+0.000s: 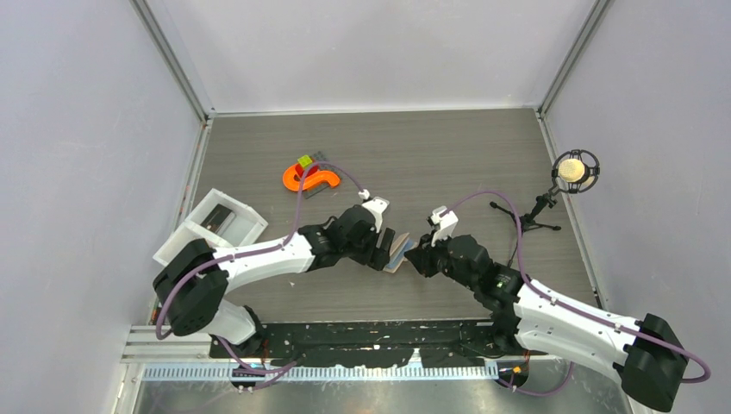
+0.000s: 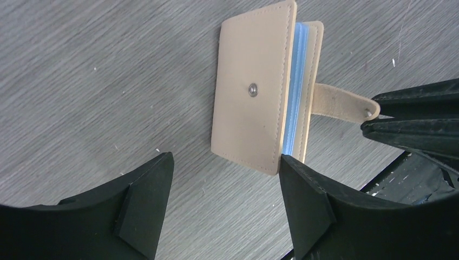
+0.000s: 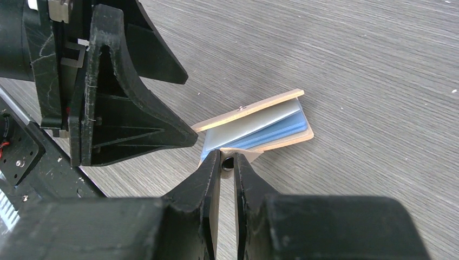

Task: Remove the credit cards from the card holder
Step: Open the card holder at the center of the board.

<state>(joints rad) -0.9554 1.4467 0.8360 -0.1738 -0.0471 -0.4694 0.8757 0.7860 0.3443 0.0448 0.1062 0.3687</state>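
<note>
1. Top view: showing the card holder point(image 1: 398, 253) at centre frame on the grey wood-grain table point(image 1: 431, 147), between the left gripper point(image 1: 384, 247) and the right gripper point(image 1: 421, 256); noting pale walls all round and a white tray point(image 1: 246, 226) at left.
2. Left wrist view: spreading wide along the lower edge, gripping nothing; framing the beige holder at upper centre, with its snap tab point(image 2: 335, 101) reaching right.
3. Right wrist view: pinching narrowly on that tab at lower centre, propping the blue pockets ajar; risking the thin tab slipping free and the holder flopping shut; showing no credit cards.

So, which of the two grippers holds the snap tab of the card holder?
The right gripper: its jaws are shut on the tan snap tab. The left gripper stands wide open.
</note>
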